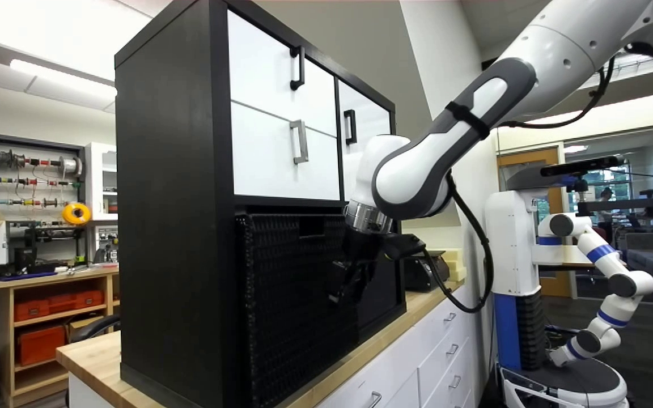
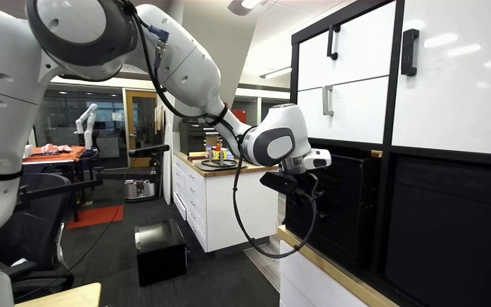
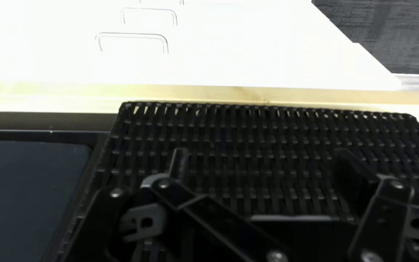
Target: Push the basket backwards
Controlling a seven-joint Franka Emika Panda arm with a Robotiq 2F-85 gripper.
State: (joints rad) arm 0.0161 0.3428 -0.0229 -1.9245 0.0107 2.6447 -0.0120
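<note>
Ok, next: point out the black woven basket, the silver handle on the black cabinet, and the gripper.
Black woven basket [image 1: 298, 294]: in an exterior view, on its front wall.
Silver handle [image 1: 303, 143]: in an exterior view, on its grip bar.
Gripper [image 3: 263, 160]: in the wrist view, midway between its parted fingertips.

Basket [image 1: 298, 300] shows black in a close woven pattern, cabinet [image 1: 168, 198] black with white drawer fronts [image 1: 267, 153], near arm [image 1: 564, 54] white and dark grey, gripper [image 3: 262, 158] mostly black, countertop [image 1: 91, 356] blond, farther arm [image 1: 593, 241] white banded blue.
</note>
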